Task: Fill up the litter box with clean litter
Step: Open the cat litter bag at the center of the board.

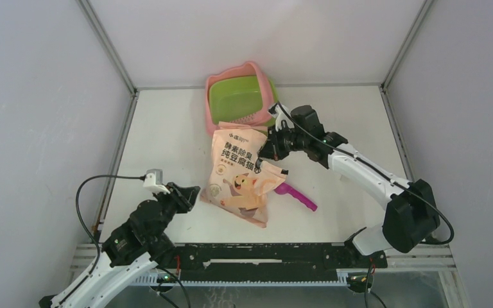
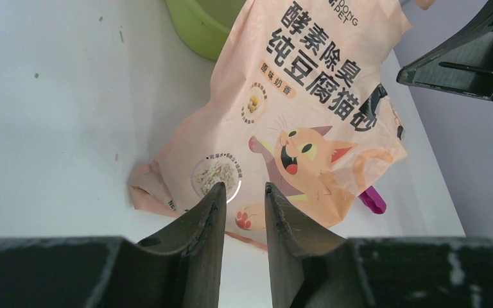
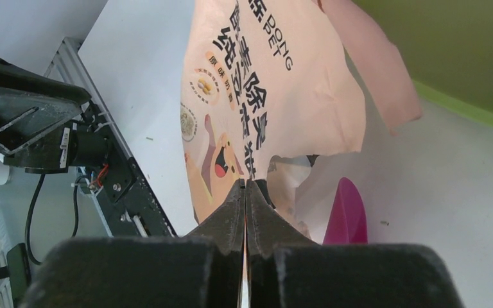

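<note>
Centre of the top view: bag (image 1: 241,170), upper end over the near rim of the litter box (image 1: 237,99), likely staged for pouring. Fingers of the right gripper (image 1: 261,159) are pinched on the bag's right edge. Those of the left gripper (image 1: 191,192) are apart and empty, near its lower-left corner. The litter is unseen, presumably bagged. The scoop (image 1: 298,197) is half hidden.

The bag (image 1: 242,173) covers part of the scoop (image 1: 298,197) and the near end of the litter box (image 1: 234,96); litter is indiscernible.
</note>
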